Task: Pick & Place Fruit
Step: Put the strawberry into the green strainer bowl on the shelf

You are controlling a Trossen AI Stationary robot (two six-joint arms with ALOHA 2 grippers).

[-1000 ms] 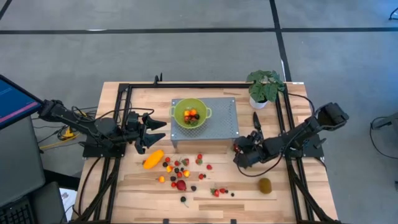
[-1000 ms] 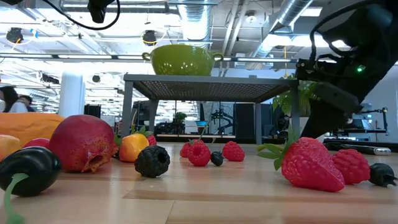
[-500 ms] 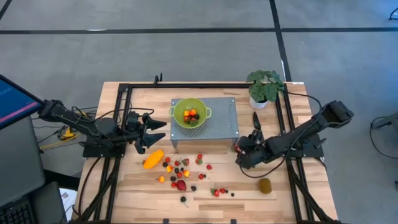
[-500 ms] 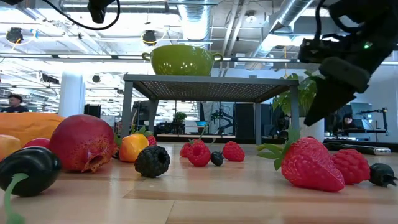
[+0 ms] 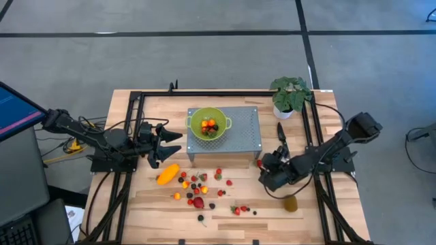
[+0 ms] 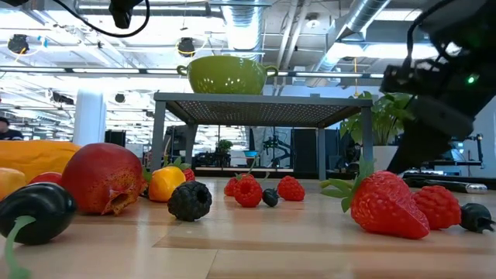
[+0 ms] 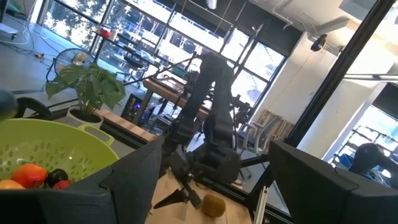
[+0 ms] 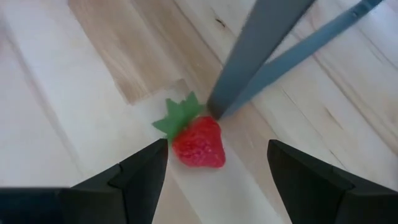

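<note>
**Right arm lines up on a strawberry by the stand leg**

Wooden tabletop [image 5: 272, 218] fills the middle of the high view, grey floor all round it. I've got the green colander [image 5: 208, 124] on its metal stand [image 5: 242, 129] at centre, a few fruits already inside. Loose berries [image 5: 201, 184] are scattered just below the stand, the long orange fruit [image 5: 167, 173] at upper left of that scatter, the kiwi [image 5: 291, 203] at lower right.

My right gripper [image 5: 266, 178] hangs low beside the stand's right front leg, fingers apart and holding nothing. In its wrist view a strawberry [image 8: 199, 144] sits right between the fingers, touching the foot of the grey leg [image 8: 249, 56]. The left gripper [image 5: 172, 139] waits to the left of the colander, fingers spread, empty.

Handling call: that strawberry looks light and soft, easy to bruise, likely to roll. I'd pinch it across the broad red body, not the leafy cap, and gently.

Against half a second ago, the right arm has folded back a touch and its gripper has slid slightly toward the lower edge of the frame, nearer the kiwi. Left arm and fruit unchanged.
</note>
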